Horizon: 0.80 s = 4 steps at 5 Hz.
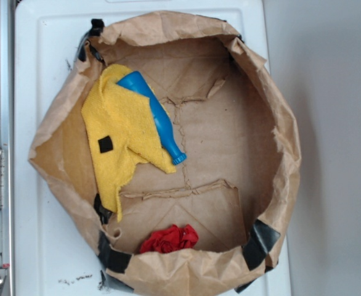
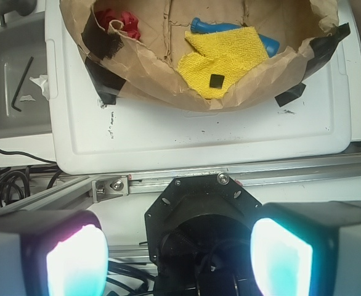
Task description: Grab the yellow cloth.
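The yellow cloth (image 1: pixel 124 135) is a mustard terry rag with a small black square mark. It lies in the left part of a brown paper nest (image 1: pixel 273 117) and partly covers a blue bottle (image 1: pixel 156 117). In the wrist view the cloth (image 2: pixel 227 58) sits far ahead at the top, with the bottle (image 2: pixel 208 26) behind it. My gripper (image 2: pixel 177 256) is open and empty, its two glowing pads (image 2: pixel 76 262) wide apart. It hangs over the robot's black base, well short of the nest. The gripper does not show in the exterior view.
A small red cloth wad (image 1: pixel 169 239) lies at the nest's near edge, also in the wrist view (image 2: pixel 122 21). The nest stands on a white tray (image 2: pixel 199 139) with black tape (image 1: pixel 259 242) at its rim. An aluminium rail (image 2: pixel 168 180) and a hex key (image 2: pixel 21 83) lie nearby.
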{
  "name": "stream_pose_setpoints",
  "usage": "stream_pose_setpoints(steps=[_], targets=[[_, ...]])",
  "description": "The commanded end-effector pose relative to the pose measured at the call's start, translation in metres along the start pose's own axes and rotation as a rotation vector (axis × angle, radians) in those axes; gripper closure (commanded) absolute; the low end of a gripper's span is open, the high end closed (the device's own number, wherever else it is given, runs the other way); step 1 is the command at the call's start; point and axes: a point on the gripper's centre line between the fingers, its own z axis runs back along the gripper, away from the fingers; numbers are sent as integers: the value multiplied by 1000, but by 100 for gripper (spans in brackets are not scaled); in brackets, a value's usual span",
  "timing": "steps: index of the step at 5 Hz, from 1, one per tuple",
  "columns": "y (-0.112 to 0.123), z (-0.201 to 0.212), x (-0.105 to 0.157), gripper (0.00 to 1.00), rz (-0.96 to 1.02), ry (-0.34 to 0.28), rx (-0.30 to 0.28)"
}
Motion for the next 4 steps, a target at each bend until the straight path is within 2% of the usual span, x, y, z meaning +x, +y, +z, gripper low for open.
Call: stream_pose_setpoints(steps=[1, 2, 3, 4], targets=[[0, 0, 0, 0, 0, 0, 0], [-29, -2, 12, 0, -19, -20, 10], [-38, -7, 26, 0, 5, -26, 27], [-36, -9, 42, 0, 0, -39, 19]])
